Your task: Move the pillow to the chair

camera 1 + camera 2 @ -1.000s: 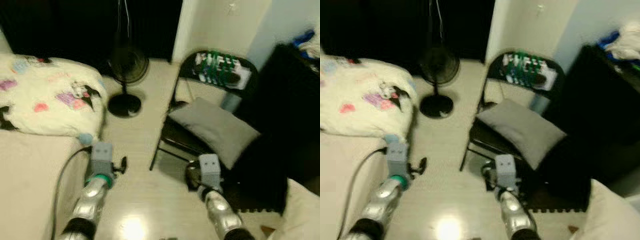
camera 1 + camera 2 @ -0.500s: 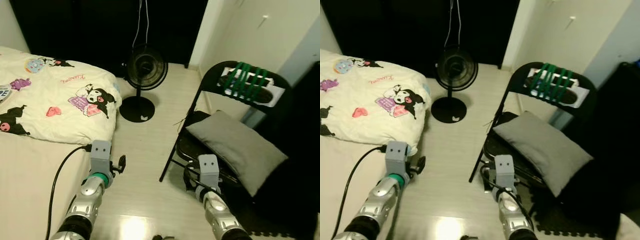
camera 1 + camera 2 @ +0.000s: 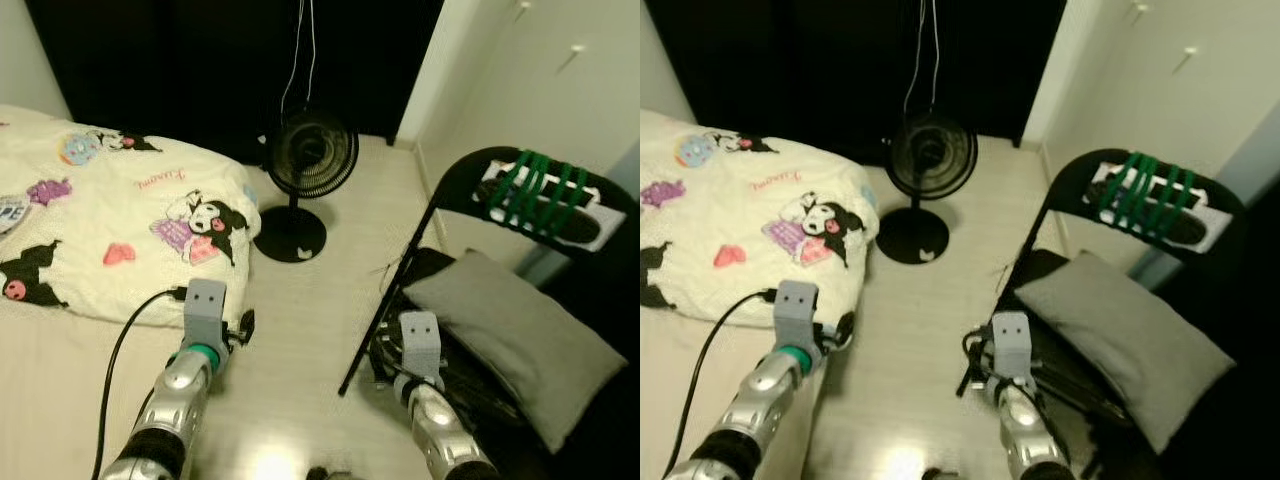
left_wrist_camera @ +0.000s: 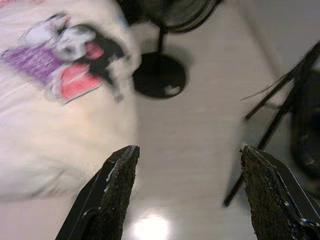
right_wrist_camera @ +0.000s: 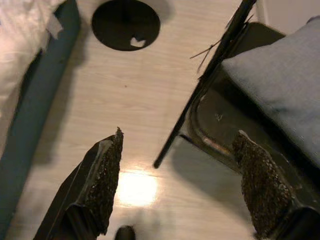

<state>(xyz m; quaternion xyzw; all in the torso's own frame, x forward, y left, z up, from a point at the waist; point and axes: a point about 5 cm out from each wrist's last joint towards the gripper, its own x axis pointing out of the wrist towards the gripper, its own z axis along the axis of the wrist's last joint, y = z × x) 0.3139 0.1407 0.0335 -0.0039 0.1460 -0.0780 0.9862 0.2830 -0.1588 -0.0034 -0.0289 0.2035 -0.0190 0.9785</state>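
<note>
A grey pillow (image 3: 520, 325) lies on the seat of a black folding chair (image 3: 468, 176) at the right, tilted down towards the seat's outer edge. The pillow (image 5: 282, 82) and the chair's seat rim (image 5: 217, 122) also show in the right wrist view. My right gripper (image 5: 180, 187) hovers low over the floor by the chair's front leg, open and empty. My left gripper (image 4: 190, 195) is open too, holding nothing, above the floor beside the bed.
A bed with a cartoon-print duvet (image 3: 110, 215) fills the left side. A black standing fan (image 3: 308, 160) stands on the pale floor between bed and chair. A black cable (image 3: 118, 355) runs from my left gripper back along my left arm. A green-striped item (image 3: 540, 192) hangs over the chair's backrest.
The whole picture has slid right and sharpened, so the camera has turned. The pillow stays on the chair. Both arms keep the same low pose with open fingers.
</note>
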